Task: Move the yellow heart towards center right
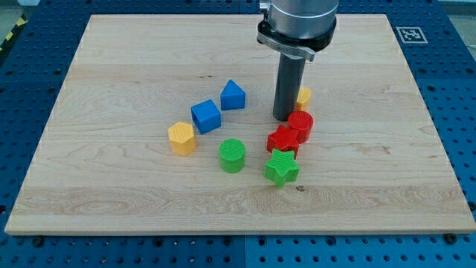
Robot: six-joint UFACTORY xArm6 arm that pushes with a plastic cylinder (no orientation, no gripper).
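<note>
The yellow heart (pixel 304 95) lies just right of the board's middle, mostly hidden behind my rod; only its right edge shows. My tip (pixel 283 119) rests on the board right at the heart's lower left side, seemingly touching it. A red cylinder (pixel 301 124) sits directly to the right of the tip and just below the heart.
A red star (pixel 282 140) and a green star (pixel 281 167) lie below the tip. A green cylinder (pixel 232 155), a yellow hexagon (pixel 181 138), a blue cube (pixel 206 116) and a blue pentagon-like block (pixel 233 94) lie to the left. The wooden board (pixel 387 186) sits on a blue perforated table.
</note>
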